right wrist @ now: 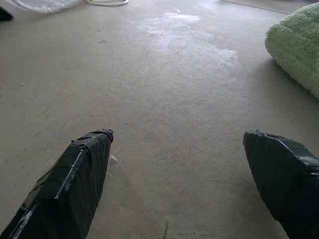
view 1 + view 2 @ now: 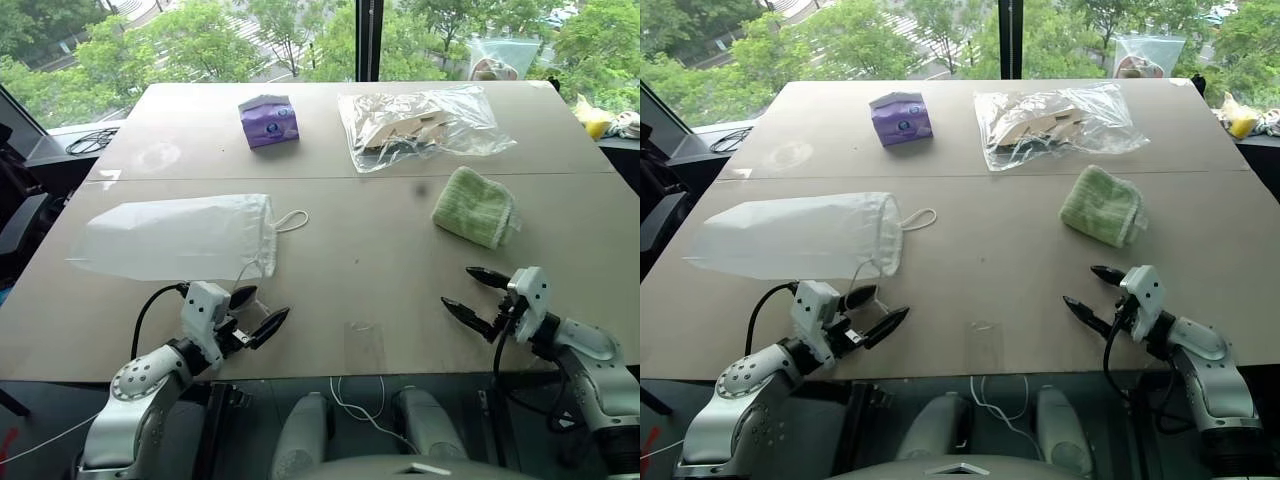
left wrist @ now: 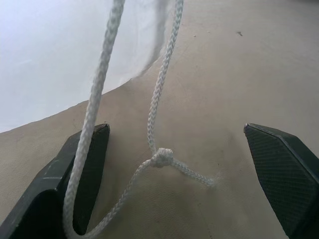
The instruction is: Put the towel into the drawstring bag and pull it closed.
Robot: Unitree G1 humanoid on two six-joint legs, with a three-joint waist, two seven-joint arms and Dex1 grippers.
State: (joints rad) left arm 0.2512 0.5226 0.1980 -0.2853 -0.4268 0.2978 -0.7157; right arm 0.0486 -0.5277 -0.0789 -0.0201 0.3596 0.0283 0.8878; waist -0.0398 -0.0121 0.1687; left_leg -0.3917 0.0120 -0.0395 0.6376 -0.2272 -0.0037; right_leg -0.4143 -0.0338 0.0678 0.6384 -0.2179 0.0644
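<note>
On table point(image 2: 380, 250): fluffy green folded towel point(image 2: 474, 206).

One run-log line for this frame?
towel: on table, untouched | drawstring bag: flat, empty | left gripper: open | right gripper: open

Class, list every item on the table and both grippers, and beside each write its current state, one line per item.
towel: folded, lying on the table, outside the bag
drawstring bag: flat on its side, mouth spread wide, cords loose
cord: knotted, slack between the left fingers, not gripped
clear plastic bag: crumpled, holding cardboard pieces
purple tissue pack: upright, untouched
left gripper: open, empty
right gripper: open, empty
</note>
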